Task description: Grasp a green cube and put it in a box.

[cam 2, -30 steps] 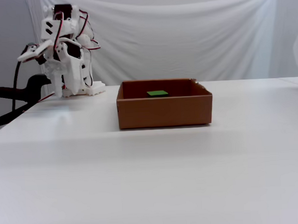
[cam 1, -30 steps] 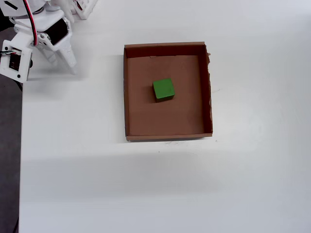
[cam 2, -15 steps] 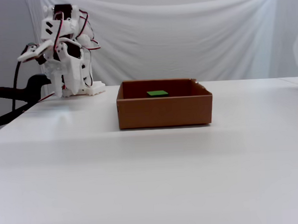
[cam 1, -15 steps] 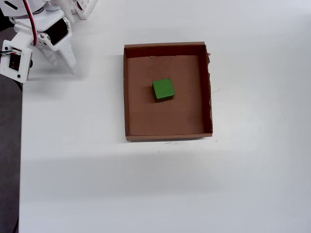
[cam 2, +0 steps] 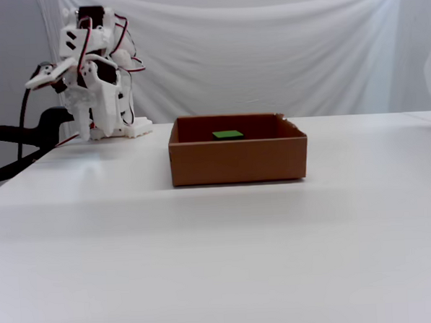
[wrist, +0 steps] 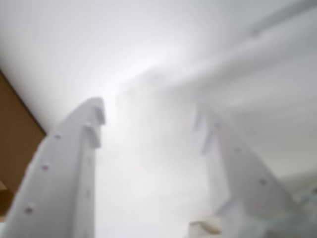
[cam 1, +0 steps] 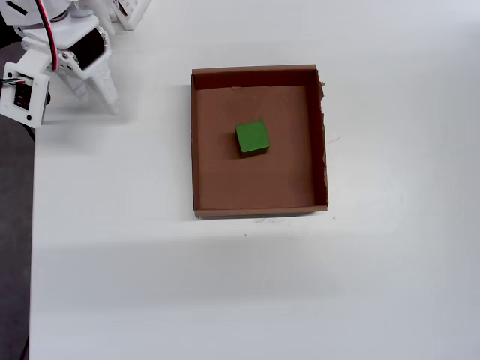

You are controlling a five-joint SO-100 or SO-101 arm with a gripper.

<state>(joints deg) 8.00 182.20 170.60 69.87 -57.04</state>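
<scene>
No text, label, brand, number or sign can be read anywhere in the wrist, overhead or fixed views.

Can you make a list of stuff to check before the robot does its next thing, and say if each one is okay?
1. Green cube is inside the box: ok.
2. Cube sits flat on the box floor, away from the walls: ok.
3. Tool is open and holding nothing: ok.
4. Tool is off to the box's left in the overhead view, not over it: ok.
5. Box stands flat on the table: ok.
6. Arm is fully parked: cannot tell.
</scene>
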